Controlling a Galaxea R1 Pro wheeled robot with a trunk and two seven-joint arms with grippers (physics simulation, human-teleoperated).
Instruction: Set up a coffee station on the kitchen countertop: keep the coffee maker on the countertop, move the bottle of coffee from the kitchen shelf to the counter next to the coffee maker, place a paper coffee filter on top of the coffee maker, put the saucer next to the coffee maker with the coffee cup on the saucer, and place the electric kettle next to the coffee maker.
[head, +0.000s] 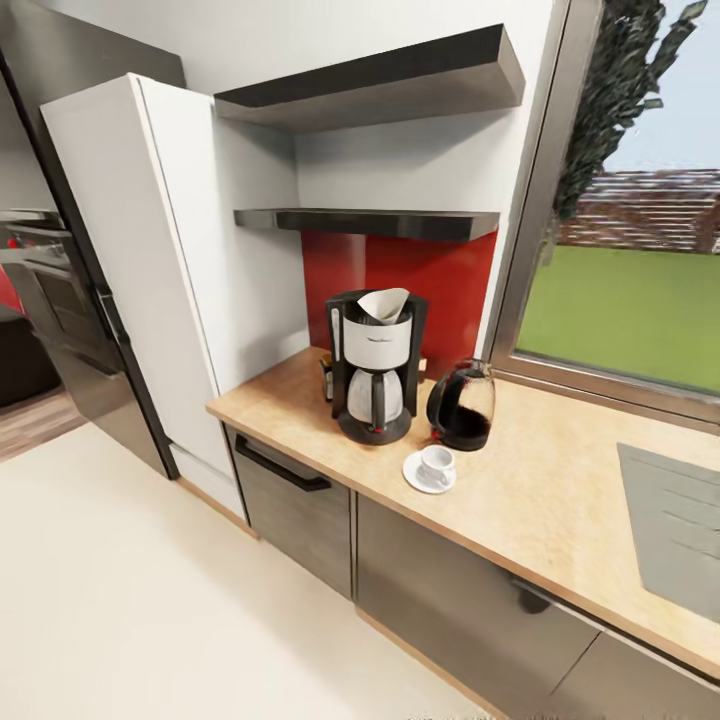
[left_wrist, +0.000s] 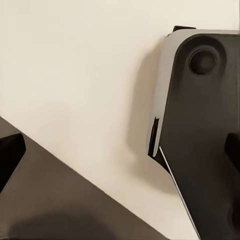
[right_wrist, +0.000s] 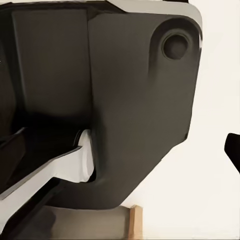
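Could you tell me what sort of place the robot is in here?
A home kitchen, most likely: a coffee maker and kettle stand on a wood-look countertop over grey cabinet fronts, with a red backsplash, wall shelves, and an oven built in nearby.

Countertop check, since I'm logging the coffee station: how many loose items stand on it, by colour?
Black or dark: 3, the coffee maker, electric kettle, bottle of coffee
White: 2, the saucer, coffee cup
Total: 5
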